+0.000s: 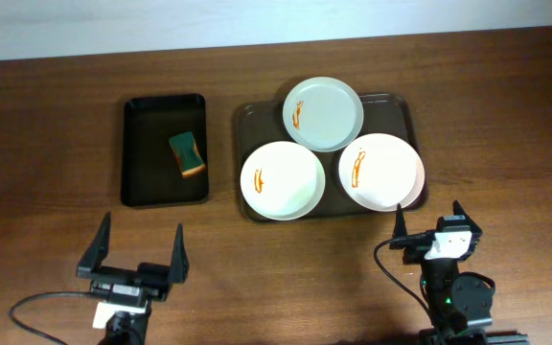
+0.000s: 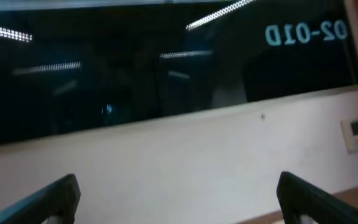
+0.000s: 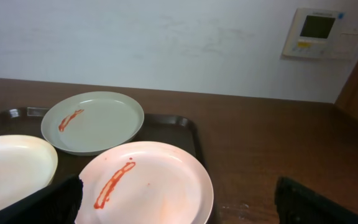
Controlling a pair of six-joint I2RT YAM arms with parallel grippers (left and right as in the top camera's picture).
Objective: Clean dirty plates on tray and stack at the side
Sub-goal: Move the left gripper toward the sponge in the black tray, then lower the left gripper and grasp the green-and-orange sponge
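Overhead, three sauce-streaked plates (image 1: 323,114) crowd together on the brown tray (image 1: 252,120), rims touching. The right gripper (image 1: 427,211) sits just in front of the nearest plate, its fingers spread wide and empty. The left gripper (image 1: 143,223), fingers likewise apart, moves near a black tray (image 1: 137,144) holding a sponge (image 1: 188,155).

A green-and-yellow sponge (image 1: 188,155) is laid in a small black tray (image 1: 147,144), at three o'clock of its middle, the tray being set on the wooden worktop (image 1: 46,115).
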